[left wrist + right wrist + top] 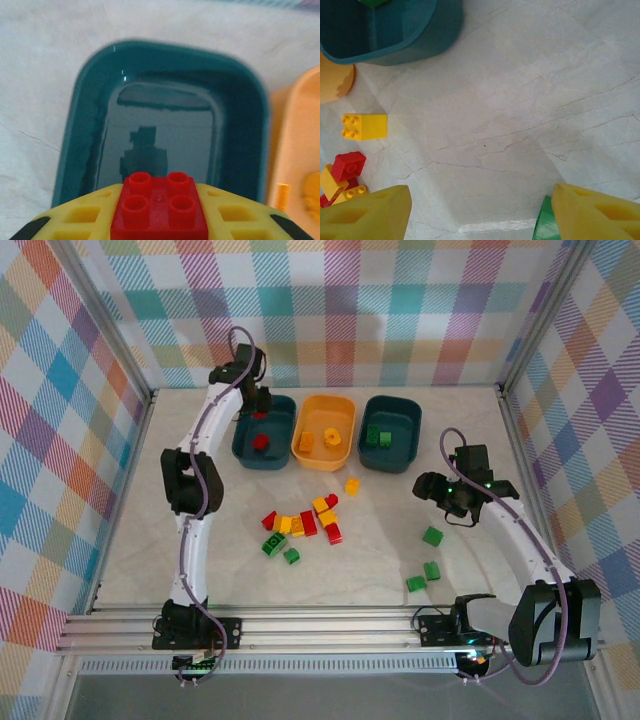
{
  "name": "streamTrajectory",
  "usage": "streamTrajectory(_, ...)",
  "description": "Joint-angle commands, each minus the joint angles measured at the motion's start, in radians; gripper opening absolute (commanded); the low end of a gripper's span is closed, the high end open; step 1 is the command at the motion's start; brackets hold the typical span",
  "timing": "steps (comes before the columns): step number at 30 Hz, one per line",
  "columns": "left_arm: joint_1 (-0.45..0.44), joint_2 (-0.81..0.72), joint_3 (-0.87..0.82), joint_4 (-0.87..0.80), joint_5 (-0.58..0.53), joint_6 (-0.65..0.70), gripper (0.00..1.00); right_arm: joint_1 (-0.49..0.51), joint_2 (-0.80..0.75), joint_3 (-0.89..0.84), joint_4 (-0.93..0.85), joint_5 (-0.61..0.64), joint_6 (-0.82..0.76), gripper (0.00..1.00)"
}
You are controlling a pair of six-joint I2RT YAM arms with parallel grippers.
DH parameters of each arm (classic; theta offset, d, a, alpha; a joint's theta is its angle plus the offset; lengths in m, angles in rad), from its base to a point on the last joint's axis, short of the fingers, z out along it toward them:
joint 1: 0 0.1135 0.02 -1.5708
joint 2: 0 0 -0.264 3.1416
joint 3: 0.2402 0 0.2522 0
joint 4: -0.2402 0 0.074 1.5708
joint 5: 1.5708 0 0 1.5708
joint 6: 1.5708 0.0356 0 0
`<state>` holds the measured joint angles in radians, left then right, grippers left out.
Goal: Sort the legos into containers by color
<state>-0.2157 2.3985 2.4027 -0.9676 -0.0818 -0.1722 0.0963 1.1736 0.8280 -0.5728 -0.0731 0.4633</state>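
**Red brick hanging over the left teal tub**

Left gripper (261, 425) is pinching a red 2x2 brick (159, 212) between its yellow fingers (75, 220), studs facing up at the wrist camera. It's square, so there's no real long axis to speak of. It's hanging above the left teal tub (243, 445), whose glossy floor is showing underneath.

All three tubs are sitting side by side along the far edge of the table (230, 570), long axes running near-to-far. That teal one is sitting toward the far-left corner. The orange tub (325, 400) in the middle is holding a couple of yellow bricks (307, 443), and the right teal tub (408, 450) is holding green bricks (378, 437).

Right gripper (480, 220) is hovering over the table toward the right edge, jaws standing wide apart. A green brick (543, 225) is peeking out just beside one of its fingers. A lone yellow brick (364, 126) is sitting upright near the orange tub, studs pointing up. The mixed pile (300, 523) is sitting mid-table, with a few loose greens (432, 535) nearer the right edge.
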Motion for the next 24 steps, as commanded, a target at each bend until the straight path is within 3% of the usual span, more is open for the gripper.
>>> streamTrajectory(1,-0.001,0.027,0.041,-0.090,0.052,-0.023,0.31,-0.007,-0.014,-0.016,-0.019,-0.007,-0.003,0.75)
streamTrajectory(8,0.010,0.062,0.041,-0.073,0.082,-0.027,0.33,-0.007,-0.003,-0.044,-0.026,0.022,0.032,0.80)
streamTrajectory(11,0.010,0.068,0.041,-0.071,0.099,-0.027,0.44,-0.007,0.001,-0.053,-0.025,0.024,0.045,0.82)
streamTrajectory(17,0.010,0.059,0.041,-0.088,0.113,-0.028,0.52,-0.007,-0.003,-0.054,-0.033,0.016,0.054,0.83)
streamTrajectory(21,0.009,-0.004,-0.009,-0.081,0.133,-0.053,0.52,-0.007,-0.010,-0.070,-0.047,0.023,0.072,0.83)
streamTrajectory(24,0.010,-0.123,-0.137,-0.024,0.165,-0.110,0.52,-0.007,-0.011,-0.100,-0.047,0.031,0.111,0.87)
